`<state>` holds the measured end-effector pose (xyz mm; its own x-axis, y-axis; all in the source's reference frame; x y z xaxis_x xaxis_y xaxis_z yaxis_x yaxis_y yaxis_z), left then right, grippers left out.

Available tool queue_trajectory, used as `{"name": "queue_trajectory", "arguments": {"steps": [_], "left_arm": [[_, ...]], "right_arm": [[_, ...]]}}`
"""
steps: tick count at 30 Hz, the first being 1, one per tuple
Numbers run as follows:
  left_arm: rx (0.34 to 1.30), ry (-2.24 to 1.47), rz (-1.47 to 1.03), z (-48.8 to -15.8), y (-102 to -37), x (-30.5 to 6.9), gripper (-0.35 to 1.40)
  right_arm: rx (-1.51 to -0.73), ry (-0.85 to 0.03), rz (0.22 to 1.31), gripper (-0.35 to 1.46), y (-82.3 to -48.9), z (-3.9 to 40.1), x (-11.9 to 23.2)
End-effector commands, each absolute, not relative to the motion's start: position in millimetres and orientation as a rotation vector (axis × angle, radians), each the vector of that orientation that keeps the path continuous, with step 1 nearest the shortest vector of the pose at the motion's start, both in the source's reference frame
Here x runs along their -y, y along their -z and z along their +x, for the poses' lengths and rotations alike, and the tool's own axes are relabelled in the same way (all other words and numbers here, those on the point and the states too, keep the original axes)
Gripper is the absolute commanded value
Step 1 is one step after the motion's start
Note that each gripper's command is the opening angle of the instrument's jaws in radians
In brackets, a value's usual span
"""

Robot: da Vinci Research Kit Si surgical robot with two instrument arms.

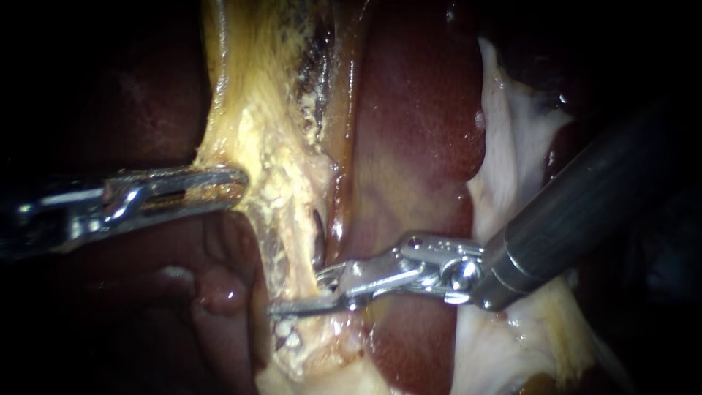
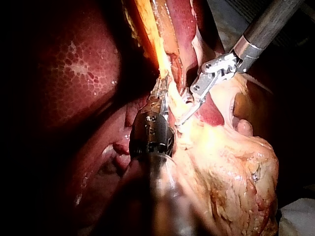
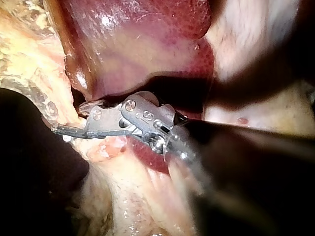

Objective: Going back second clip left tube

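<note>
Endoscope close on liver [image 1: 417, 110], wrist cameras from either side, sharing it

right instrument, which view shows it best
The endoscope view: the right instrument shows whole, from dark shaft through metal wrist to its tip at the yellow tissue. The right wrist view shows its wrist close up, but the shaft is a dark blur. The left wrist view shows it farther off.

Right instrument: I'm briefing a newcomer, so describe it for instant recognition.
Find the dark red liver mid-picture in the endoscope view. The right instrument enters from the right, crossing its lower part to the yellowish strand. Unlike the left instrument, it shows a thick dark shaft.
</note>
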<state>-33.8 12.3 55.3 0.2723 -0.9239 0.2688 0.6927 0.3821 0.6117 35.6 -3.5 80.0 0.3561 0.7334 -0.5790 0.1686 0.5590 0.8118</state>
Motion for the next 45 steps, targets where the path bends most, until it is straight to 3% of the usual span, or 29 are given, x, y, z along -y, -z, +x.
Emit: {"name": "queue_trajectory", "arguments": {"steps": [1, 4, 5, 7, 8, 12, 22, 28, 35, 45], "left_arm": [[0.655, 1.13, 0.414, -33.8, -55.3, -12.3, -0.35], [0.655, 1.13, 0.414, -33.8, -55.3, -12.3, -0.35], [0.655, 1.13, 0.414, -33.8, -55.3, -12.3, -0.35], [0.655, 1.13, 0.414, -33.8, -55.3, -12.3, -0.35], [0.655, 1.13, 0.414, -33.8, -55.3, -12.3, -0.35], [0.655, 1.13, 0.414, -33.8, -55.3, -12.3, -0.35], [0.655, 1.13, 0.412, -33.6, -55.3, -12.3, -0.35], [0.655, 1.13, 0.412, -33.6, -55.3, -12.3, -0.35], [0.655, 1.13, 0.412, -33.5, -55.3, -12.3, -0.35], [0.655, 1.13, 0.412, -33.4, -55.5, -12.3, -0.35]], "right_arm": [[-1.18, -0.445, 0.944, -0.35, -79.9, 35.6, 3.5], [-1.18, -0.444, 0.945, -0.35, -79.9, 35.5, 3.5], [-1.18, -0.444, 0.945, -0.24, -79.8, 35.5, 3.5], [-1.181, -0.446, 0.942, 0.25, -79.9, 35.6, 3.5], [-1.181, -0.459, 0.927, 0.37, -79.8, 35.6, 3.4], [-1.197, -0.457, 0.897, 0.54, -79.5, 35.2, 3.1], [-1.265, -0.334, 0.771, 0.6, -77.5, 31.1, 2.4], [-1.295, -0.27, 0.674, 0.6, -75.3, 27.7, 0.3], [-1.308, -0.253, 0.618, 0.6, -72.7, 23.6, -2.8], [-1.406, -0.198, 0.503, 0.6, -67.4, 19.4, -6.4]]}}
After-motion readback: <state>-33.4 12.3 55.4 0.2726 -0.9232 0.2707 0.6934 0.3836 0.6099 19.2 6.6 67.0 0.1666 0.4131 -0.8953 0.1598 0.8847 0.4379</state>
